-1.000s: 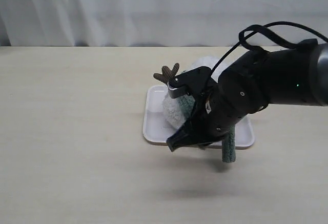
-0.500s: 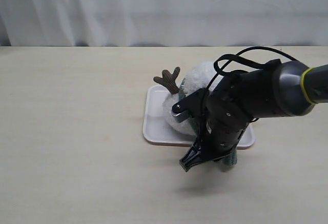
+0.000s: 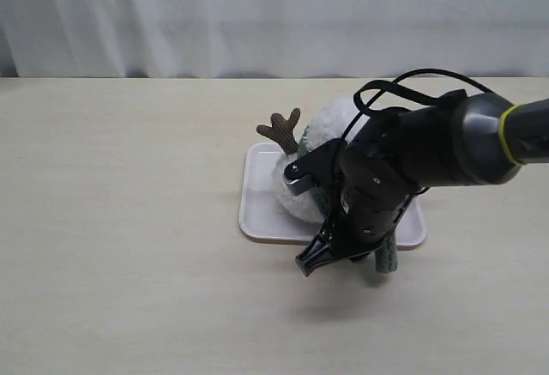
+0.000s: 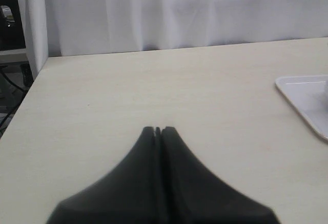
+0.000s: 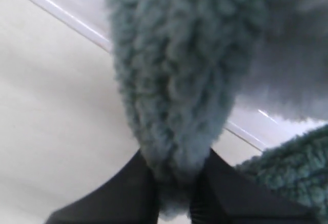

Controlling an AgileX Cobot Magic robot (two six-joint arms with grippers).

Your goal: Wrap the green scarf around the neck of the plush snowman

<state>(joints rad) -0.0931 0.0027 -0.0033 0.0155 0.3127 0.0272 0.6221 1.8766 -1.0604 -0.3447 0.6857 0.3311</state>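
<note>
The green scarf (image 5: 174, 80) is pinched by its end in the right gripper (image 5: 173, 196), jaws narrow; the plush snowman (image 3: 328, 126) lies at its 12 o'clock.

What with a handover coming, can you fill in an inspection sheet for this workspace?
Surface: pale table carrying a white tray.
Job's things: snowman lies on the tray; scarf has one end past the tray's front edge; neck hidden by the right arm.
Clutter: nothing seen.
Grippers: right gripper low at the tray's front, scarf pinched between its fingers; left gripper shut, empty, over table.
Cables: black cable loops above the right arm.
Surroundings: white curtain behind.
</note>
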